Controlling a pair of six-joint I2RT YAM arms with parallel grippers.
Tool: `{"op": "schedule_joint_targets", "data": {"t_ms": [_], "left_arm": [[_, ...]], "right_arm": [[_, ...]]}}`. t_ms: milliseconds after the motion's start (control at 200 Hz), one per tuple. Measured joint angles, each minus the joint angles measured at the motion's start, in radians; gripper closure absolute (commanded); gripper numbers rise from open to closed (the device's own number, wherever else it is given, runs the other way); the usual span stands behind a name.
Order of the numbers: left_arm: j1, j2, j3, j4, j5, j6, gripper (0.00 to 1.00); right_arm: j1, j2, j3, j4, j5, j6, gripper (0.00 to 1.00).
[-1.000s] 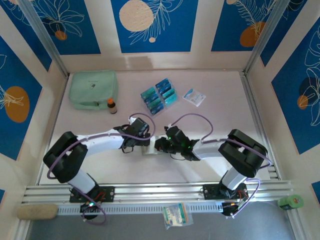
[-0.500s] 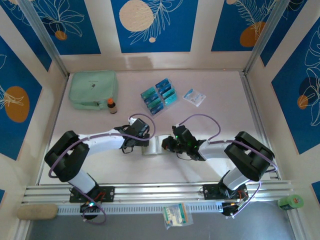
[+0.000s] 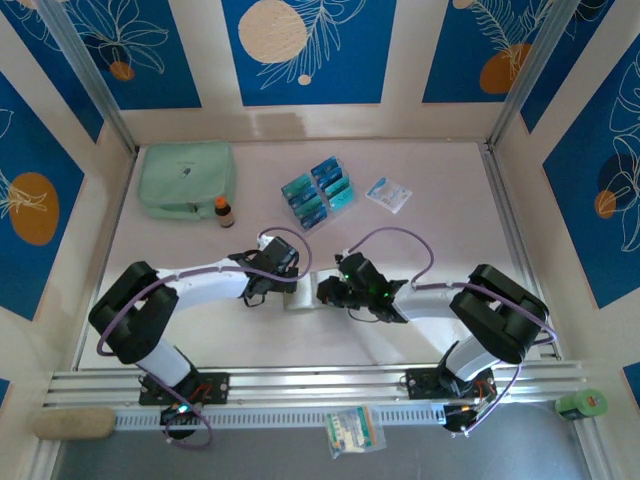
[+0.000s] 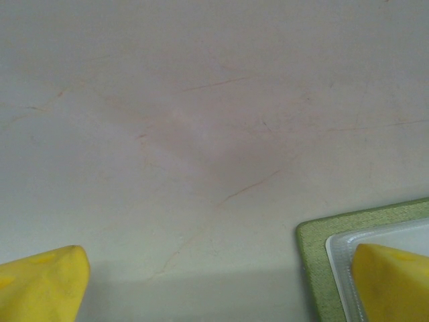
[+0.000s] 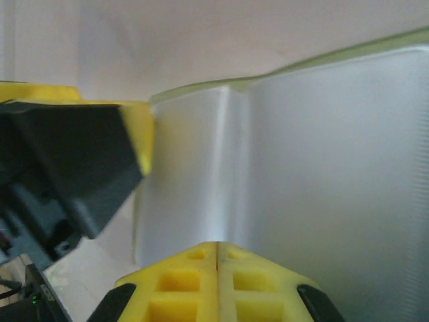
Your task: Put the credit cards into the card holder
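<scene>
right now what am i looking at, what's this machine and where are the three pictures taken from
Two robot arms are bolted at the near edge of a table. One picture looks down from above; the other two come from a camera on each wrist. On it lie a mint pouch, a small bottle, a white-and-blue packet and teal credit cards in a clear stand. Between the arms lies the open green card holder. The left jaws stand wide open, one yellow finger over its corner. The right jaws are shut near its clear pockets, holding nothing visible.
</scene>
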State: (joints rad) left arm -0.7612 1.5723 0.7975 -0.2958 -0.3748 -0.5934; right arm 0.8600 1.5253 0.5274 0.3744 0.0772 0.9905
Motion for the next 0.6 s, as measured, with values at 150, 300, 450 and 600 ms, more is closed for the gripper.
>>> {"op": "schedule_joint_targets", "data": {"t_ms": [150,300,450,600], "left_arm": [[0.000,0.000,0.000,0.000,0.000,0.000,0.00],[0.000,0.000,0.003,-0.003,0.000,0.000,0.00],[0.000,0.000,0.016,-0.003,0.000,0.000,0.00],[0.000,0.000,0.019,-0.004,0.000,0.000,0.00]], "right_arm": [[0.031,0.004,0.078,-0.026,0.000,-0.028,1.00],[0.049,0.052,0.132,-0.024,-0.003,-0.042,1.00],[0.057,0.119,0.140,-0.027,-0.003,-0.042,1.00],[0.048,0.145,0.135,-0.026,-0.003,-0.041,1.00]]}}
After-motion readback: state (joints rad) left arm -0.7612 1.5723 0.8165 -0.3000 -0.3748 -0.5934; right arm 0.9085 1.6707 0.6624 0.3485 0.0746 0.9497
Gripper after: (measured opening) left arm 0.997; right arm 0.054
